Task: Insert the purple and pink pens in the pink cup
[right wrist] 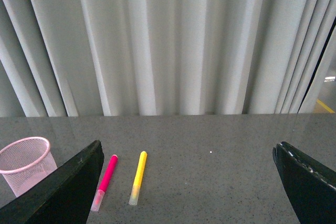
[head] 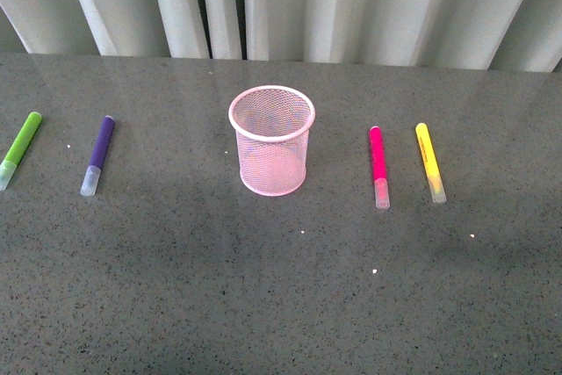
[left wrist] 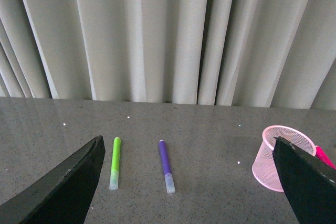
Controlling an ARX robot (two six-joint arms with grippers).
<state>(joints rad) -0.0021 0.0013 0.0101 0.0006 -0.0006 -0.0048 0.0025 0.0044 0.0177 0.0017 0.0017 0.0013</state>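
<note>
Purple pen (head: 98, 155) and pink pen (head: 378, 167) both lie flat on the grey table (head: 281, 305), one on each side of the pink cup (head: 272, 164) and well apart from it, each with its clear cap at the end nearer the robot. The purple pen is to the left of the cup and the pink pen to its right. The cup stands upright between them with nothing in it.

The left gripper (left wrist: 187, 141) has its two dark fingers (left wrist: 68, 182) spread wide and grips nothing. Seen from its wrist, the purple pen lies on the table beyond the fingertips, in the gap between them and touching neither. One finger partly covers the cup.

The right gripper (right wrist: 188, 144) is likewise spread wide and empty. The pink pen lies ahead of it, just beside the tip of one finger but clear of it, and the cup sits partly behind that same finger.

A green marker (head: 19, 149) lies further left than the purple pen, and a yellow marker (head: 430, 162) further right than the pink pen, both flat with their caps near. Behind the table's far edge hangs a pale pleated curtain (head: 281, 2).
</note>
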